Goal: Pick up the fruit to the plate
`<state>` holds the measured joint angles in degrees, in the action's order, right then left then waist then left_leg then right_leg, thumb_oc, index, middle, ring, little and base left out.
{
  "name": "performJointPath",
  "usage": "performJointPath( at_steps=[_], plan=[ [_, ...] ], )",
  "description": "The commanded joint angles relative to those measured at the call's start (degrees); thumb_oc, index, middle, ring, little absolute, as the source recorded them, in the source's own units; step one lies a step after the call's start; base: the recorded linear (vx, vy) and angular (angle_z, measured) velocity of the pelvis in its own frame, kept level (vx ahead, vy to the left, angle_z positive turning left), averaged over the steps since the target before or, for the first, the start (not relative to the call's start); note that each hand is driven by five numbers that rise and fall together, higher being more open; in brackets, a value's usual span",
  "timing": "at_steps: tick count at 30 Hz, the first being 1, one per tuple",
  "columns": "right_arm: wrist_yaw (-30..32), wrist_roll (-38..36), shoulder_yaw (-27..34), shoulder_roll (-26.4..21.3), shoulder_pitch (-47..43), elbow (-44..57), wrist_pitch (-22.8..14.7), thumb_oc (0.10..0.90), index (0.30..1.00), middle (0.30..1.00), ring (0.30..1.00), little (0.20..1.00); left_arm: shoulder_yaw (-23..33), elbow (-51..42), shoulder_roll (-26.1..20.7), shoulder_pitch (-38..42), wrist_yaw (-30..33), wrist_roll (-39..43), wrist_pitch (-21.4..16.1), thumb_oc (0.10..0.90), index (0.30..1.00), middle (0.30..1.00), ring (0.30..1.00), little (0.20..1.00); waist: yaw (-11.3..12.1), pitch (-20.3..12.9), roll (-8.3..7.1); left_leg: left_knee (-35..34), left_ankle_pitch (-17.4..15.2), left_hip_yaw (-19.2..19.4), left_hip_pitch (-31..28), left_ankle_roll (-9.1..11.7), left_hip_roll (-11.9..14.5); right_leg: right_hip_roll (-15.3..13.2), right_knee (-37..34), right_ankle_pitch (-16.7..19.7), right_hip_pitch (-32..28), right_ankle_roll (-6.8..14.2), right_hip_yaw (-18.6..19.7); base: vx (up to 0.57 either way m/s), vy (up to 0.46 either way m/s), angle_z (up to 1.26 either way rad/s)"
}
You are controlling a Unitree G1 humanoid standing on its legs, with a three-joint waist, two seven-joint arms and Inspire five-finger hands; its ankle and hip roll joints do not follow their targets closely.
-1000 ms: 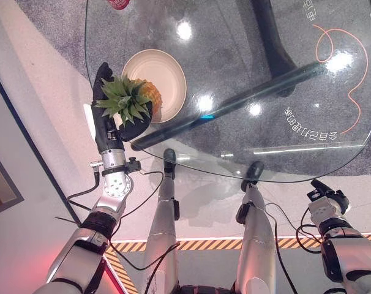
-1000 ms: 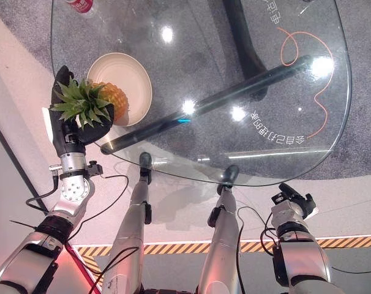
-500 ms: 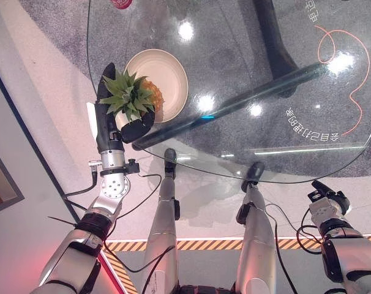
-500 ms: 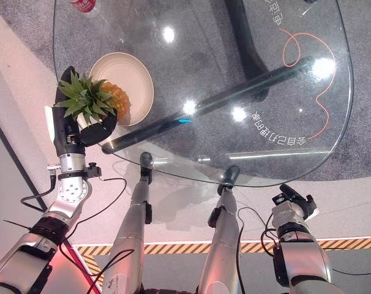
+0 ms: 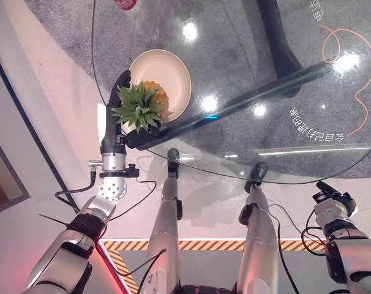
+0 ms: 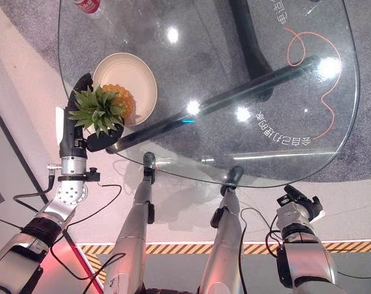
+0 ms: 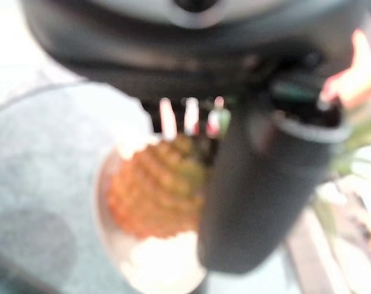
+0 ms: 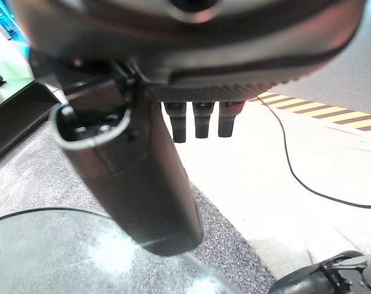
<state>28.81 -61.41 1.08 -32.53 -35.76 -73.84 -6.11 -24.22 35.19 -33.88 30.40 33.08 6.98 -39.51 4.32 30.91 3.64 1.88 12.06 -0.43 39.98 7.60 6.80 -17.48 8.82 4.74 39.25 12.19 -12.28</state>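
Dark left hand (image 5: 115, 119), fingers curled round the orange, green-crowned pineapple (image 5: 150, 101), had carried it further over the round cream plate (image 5: 173, 68) than before.

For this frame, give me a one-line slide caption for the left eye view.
Dark left hand grips a leafy orange pineapple over the cream round plate.

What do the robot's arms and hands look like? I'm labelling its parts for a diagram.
Both arms are silver-grey metal with dark joint bands. The left hand is dark, with a white cover along one side, joined to a round silver wrist disc with small holes. The right hand is dark and blocky; in its wrist view the thumb is smooth and black.
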Motion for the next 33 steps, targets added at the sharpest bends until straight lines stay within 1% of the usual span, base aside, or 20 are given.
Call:
performJointPath(
  at_steps=[1,3,8,11,18,23,31,32,33],
  plan=[
    [-0.4,-0.5,-0.4,-6.2,0.7,-0.3,-2.4,0.8,0.9,0.9,0.9,0.9,0.9,-0.1,0.0,0.9,2.6,-0.1,-2.5,0.8,0.9,0.9,0.9,0.9,0.7,-1.1,0.88,0.8,-3.9,2.3,-2.4,0.3,1.5,-0.2,1.5,3.5,0.8,0.6,-2.0,0.0,0.0,0.0],
    [-0.4,-0.6,-0.3,-6.3,0.4,-0.2,-2.5,0.8,0.9,0.9,0.9,0.9,1.5,-0.1,0.2,0.9,3.5,0.8,-2.7,0.8,0.9,0.9,0.9,0.9,0.7,-1.1,0.95,0.7,-3.4,2.2,-1.9,0.2,1.4,-0.2,1.2,3.9,1.2,0.5,-2.1,0.0,0.0,0.0],
    [-0.4,-0.3,-0.1,-6.0,1.0,0.1,-2.9,0.8,0.9,0.9,0.9,0.9,4.0,0.6,2.1,-0.5,5.0,4.4,-4.1,0.8,0.9,0.9,0.9,0.9,0.8,-1.1,0.98,0.5,-3.8,2.1,-2.5,0.3,1.4,-0.2,1.3,3.5,0.8,0.6,-1.8,0.0,0.0,0.0],
    [-0.3,0.1,0.5,-5.4,1.2,0.2,-3.2,0.8,0.9,0.9,0.9,0.9,5.7,1.0,3.2,-0.8,5.9,4.3,-4.7,0.8,0.9,0.9,0.9,0.9,0.8,-1.1,0.82,0.6,-3.5,1.9,-2.0,0.3,1.3,-0.2,1.3,3.8,1.2,0.4,-1.8,0.0,0.0,0.0],
    [-0.3,0.0,1.2,-5.0,2.1,0.7,-3.2,0.8,0.9,0.9,0.9,0.9,8.4,1.0,4.4,-1.8,6.9,6.5,-4.3,0.8,0.9,0.9,0.9,0.9,1.0,-1.1,0.33,0.4,-3.9,1.7,-2.7,0.3,1.4,-0.1,1.4,3.4,0.6,0.5,-2.0,0.0,0.0,0.0],
    [-0.5,0.0,1.6,-4.7,2.7,0.9,-3.3,0.8,0.9,0.9,0.9,0.9,10.3,1.1,5.3,-2.4,5.8,9.5,-4.7,0.8,0.9,0.9,0.9,0.9,1.0,-1.1,-0.01,0.4,-3.8,1.7,-2.9,0.3,1.4,-0.1,1.5,3.3,0.3,0.5,-2.2,0.0,0.0,0.0],
    [-0.3,0.3,2.1,-4.5,3.1,1.2,-3.0,0.8,0.9,0.9,0.9,0.9,12.0,0.9,6.1,-2.8,3.4,13.5,-4.3,0.8,0.9,0.9,0.9,0.9,1.1,-1.1,-0.01,0.5,-3.8,1.7,-3.0,0.3,1.4,-0.2,1.6,3.3,0.1,0.5,-2.3,0.0,0.0,0.0],
    [-0.2,0.4,2.1,-4.4,2.9,1.3,-3.0,0.8,0.9,0.9,0.9,0.9,12.2,0.9,6.3,-2.7,3.4,13.7,-4.3,0.8,0.9,0.9,0.9,0.9,1.1,-1.1,-0.02,0.5,-3.4,1.6,-2.5,0.3,1.3,-0.2,1.4,3.7,0.5,0.4,-2.3,0.0,0.0,0.0],
    [-0.2,0.4,2.0,-4.3,3.2,1.3,-3.2,0.8,0.9,0.9,0.9,0.9,12.3,0.9,6.5,-3.1,3.1,14.5,-4.2,0.8,0.9,0.9,0.9,0.9,1.1,-1.1,0.06,0.5,-3.8,1.7,-3.0,0.3,1.4,-0.2,1.6,3.3,0.1,0.5,-2.3,0.0,0.0,0.0]
  ],
)
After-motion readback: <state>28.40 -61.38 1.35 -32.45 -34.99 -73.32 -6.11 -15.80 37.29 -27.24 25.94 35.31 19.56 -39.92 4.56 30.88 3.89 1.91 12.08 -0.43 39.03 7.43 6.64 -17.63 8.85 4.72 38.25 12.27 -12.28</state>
